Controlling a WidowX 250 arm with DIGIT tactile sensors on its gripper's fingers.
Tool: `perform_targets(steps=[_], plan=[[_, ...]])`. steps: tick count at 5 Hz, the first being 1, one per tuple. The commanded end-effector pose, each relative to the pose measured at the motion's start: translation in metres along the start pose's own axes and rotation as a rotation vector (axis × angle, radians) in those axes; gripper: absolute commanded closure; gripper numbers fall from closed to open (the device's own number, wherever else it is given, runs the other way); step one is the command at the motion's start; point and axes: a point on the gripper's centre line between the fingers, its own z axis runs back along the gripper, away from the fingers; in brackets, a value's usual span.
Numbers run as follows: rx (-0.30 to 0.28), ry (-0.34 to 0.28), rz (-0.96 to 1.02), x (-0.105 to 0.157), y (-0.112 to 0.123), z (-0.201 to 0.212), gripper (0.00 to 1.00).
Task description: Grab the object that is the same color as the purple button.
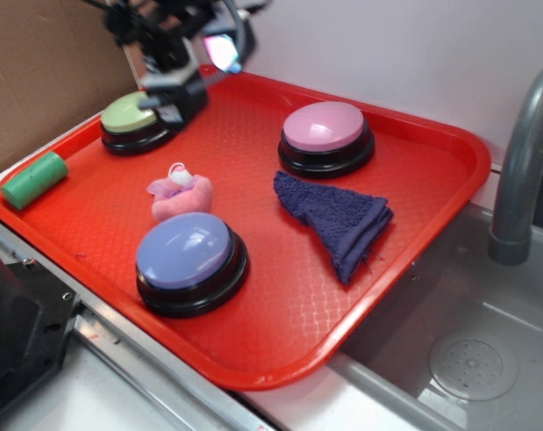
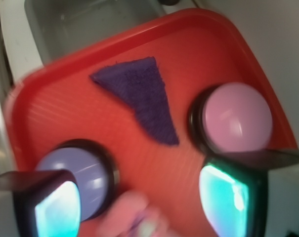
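We see nothing grabbed yet — our gripper [image 1: 168, 85] hovers open and empty over the middle of the tray. The purple cloth [image 1: 338, 215] lies untouched near the purple button [image 1: 186, 251] — reach, descent and grasp all remain.

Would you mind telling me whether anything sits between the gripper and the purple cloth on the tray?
Nothing blocks it. The gripper hangs above the middle of the tray; the purple cloth lies uncovered, with the pink plush toy off to one side.
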Motion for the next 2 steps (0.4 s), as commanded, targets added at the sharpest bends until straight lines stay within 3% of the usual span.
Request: perform_targets(steps=[1, 2], plan=[[0.007, -0.092, -0.378, 0.038, -0.006, -0.039, 0.0], [-0.01, -0.11, -0.417, 0.045, -0.005, -0.059, 0.0]])
